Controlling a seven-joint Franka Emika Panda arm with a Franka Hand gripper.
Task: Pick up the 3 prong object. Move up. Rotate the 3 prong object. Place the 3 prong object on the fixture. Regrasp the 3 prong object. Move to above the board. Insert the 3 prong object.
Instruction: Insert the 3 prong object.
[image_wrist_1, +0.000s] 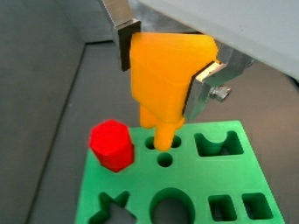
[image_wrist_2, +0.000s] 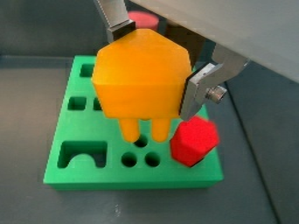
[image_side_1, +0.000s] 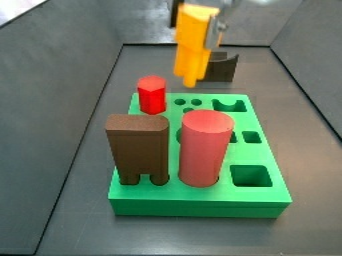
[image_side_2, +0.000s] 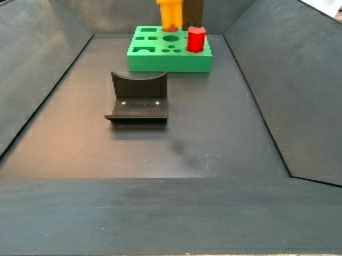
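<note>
A matte dark grey floor (image_side_2: 187, 150) stretches the length of the enclosure in a side view. Sloping dark grey side walls (image_side_2: 38, 85) rise along both flanks. A back wall (image_side_1: 134, 22) closes the far end. Soft, even light leaves a faint sheen on the panels.
</note>
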